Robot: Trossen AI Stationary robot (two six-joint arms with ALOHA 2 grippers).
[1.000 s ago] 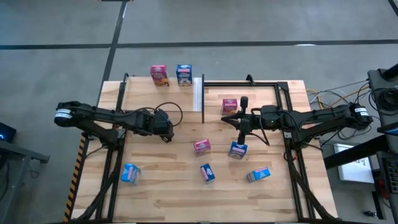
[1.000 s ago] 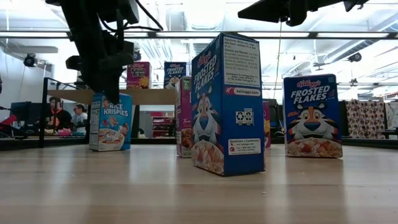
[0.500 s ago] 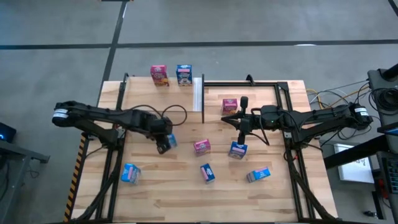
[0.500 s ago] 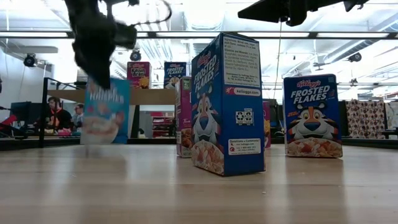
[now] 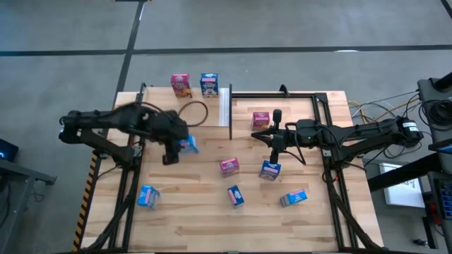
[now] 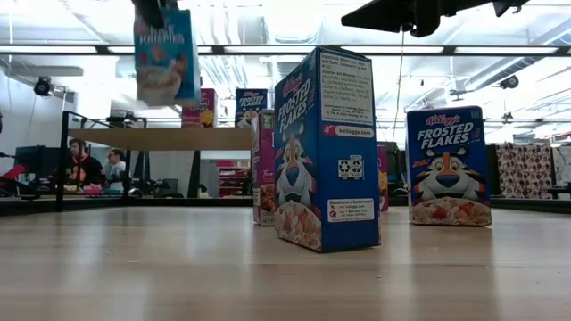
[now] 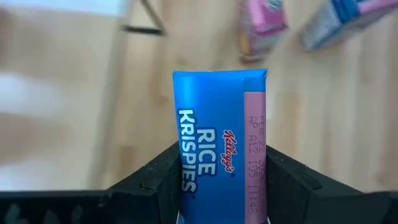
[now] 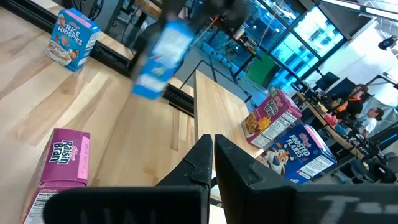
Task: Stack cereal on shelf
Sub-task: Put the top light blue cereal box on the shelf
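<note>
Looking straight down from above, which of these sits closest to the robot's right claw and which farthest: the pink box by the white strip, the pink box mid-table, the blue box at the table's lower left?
From the right gripper:
1. Pink box by the white strip, right beside it.
2. Pink box mid-table, toward the front.
3. Blue box at the lower left, far across the table.

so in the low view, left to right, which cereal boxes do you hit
lifted Rice Krispies box → big Frosted Flakes box, side on → Frosted Flakes box, front on
</note>
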